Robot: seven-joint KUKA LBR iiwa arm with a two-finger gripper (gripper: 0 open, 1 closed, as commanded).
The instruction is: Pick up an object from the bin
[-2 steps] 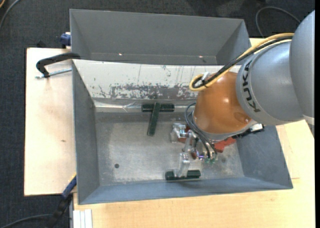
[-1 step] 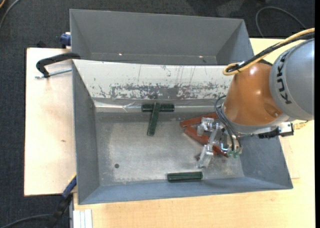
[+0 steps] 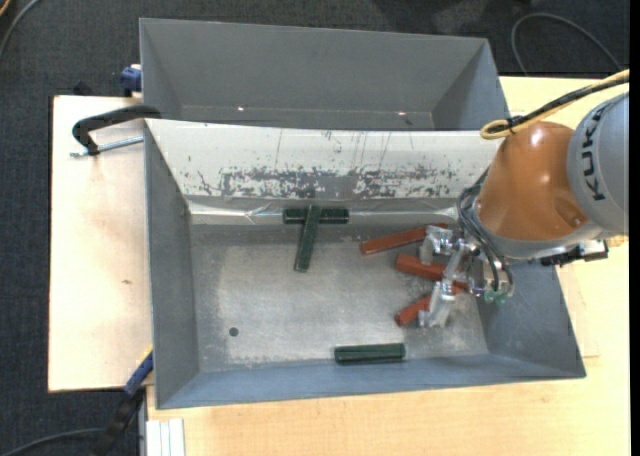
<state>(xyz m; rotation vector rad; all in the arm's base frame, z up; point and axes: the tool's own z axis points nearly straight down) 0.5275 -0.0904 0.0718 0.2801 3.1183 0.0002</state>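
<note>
Gripper (image 3: 441, 286): positioned low over the floor at the right side of the grey metal bin (image 3: 170, 274), directly below the arm's orange cover (image 3: 530, 184). Whether it is open or closed cannot be determined from this view, nor whether it has hold of anything.

Items at the gripper: 3 red-brown strips, loosely grouped on the right part of the floor.
- The middle red-brown strip (image 3: 415, 266) lies just left of the gripper, and its right end runs in under the metal parts.
- The lower red-brown strip (image 3: 408, 316) lies tilted at the gripper's lower left, close against it.
- The upper red-brown strip (image 3: 392, 242) lies nearer the back wall, slightly up and left of the gripper.

Items further out:
- 2 dark green bars lie near the back wall, one across the other in a T shape, well apart from the gripper.
- 1 dark green bar (image 3: 370, 352) lies flat along the front wall, below and left of the gripper.
</note>
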